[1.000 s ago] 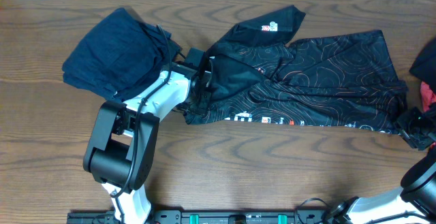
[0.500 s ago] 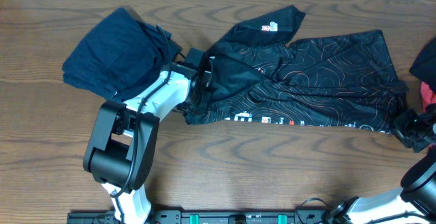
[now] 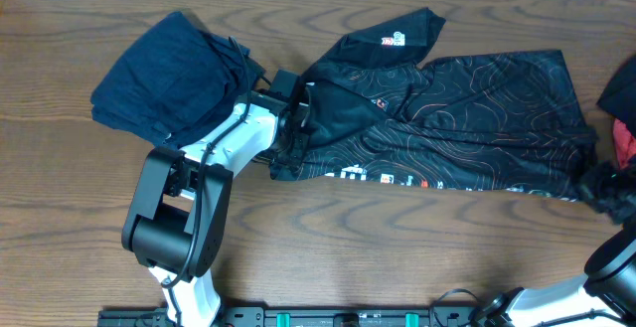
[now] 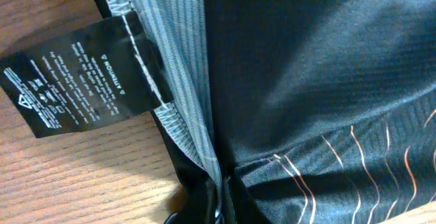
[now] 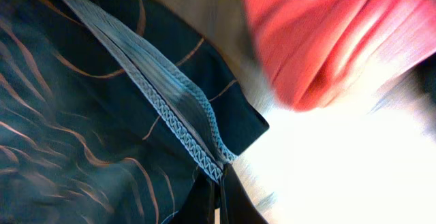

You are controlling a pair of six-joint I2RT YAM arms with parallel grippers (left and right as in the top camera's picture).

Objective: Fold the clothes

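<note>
OK, L claw and R claw each clamped on jersey edge; you pull evenly, lay it flat on desk before folding, no slack.

We count three garments: one jersey in the middle, one navy garment far left, one red garment at the right edge. We count two arms, left arm and right arm, and one label.

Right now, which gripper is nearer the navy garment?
Left. The left gripper pinches the jersey right beside the navy garment; the right gripper pinches it at the far end.
</note>
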